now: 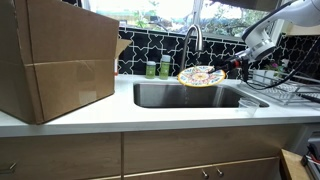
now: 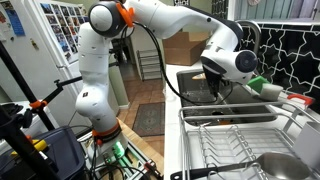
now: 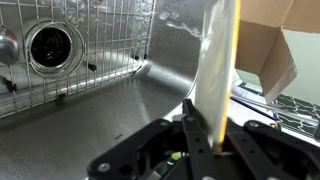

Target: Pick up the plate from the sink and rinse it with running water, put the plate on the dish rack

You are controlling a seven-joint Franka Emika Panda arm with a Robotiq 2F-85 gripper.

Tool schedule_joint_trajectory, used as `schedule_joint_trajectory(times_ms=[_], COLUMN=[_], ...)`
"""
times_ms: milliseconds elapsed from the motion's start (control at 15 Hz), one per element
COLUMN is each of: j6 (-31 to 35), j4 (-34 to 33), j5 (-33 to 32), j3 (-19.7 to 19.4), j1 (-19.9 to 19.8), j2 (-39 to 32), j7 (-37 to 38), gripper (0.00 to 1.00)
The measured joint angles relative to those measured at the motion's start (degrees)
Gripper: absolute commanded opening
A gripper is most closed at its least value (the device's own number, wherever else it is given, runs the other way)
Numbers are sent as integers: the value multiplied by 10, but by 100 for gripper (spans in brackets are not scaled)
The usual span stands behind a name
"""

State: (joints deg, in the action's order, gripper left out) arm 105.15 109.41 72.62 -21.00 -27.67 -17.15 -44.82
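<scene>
The plate (image 1: 201, 75), round with a multicolour pattern, hangs tilted over the sink (image 1: 190, 96) just below the gooseneck faucet (image 1: 192, 40). My gripper (image 1: 234, 64) reaches in from the right and is shut on the plate's rim. In the wrist view the plate (image 3: 215, 60) shows edge-on, a pale band with a yellow edge, clamped between the black fingers (image 3: 190, 125) of my gripper (image 3: 207, 128), above the steel sink (image 3: 150, 110). The dish rack (image 1: 281, 93) (image 2: 240, 140) stands on the counter beside the sink. In an exterior view my arm hides the plate.
A large cardboard box (image 1: 55, 55) fills the counter at one end of the sink. Two green bottles (image 1: 158, 68) stand behind the basin. A wire grid and drain (image 3: 48, 45) cover the sink floor. A metal spoon (image 2: 282, 165) lies in the rack.
</scene>
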Motion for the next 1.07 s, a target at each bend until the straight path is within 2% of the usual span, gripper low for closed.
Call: schedule_joint_trajectory(times_ms=[267, 667, 1067], j6=[19, 92, 63], j4=[0, 0, 0], j5=[28, 31, 14], j3=[0, 0, 3], j1=[-2, 4, 9], j2=[-1, -1, 0], j7=[-12, -12, -13], gripper=[3, 3, 3])
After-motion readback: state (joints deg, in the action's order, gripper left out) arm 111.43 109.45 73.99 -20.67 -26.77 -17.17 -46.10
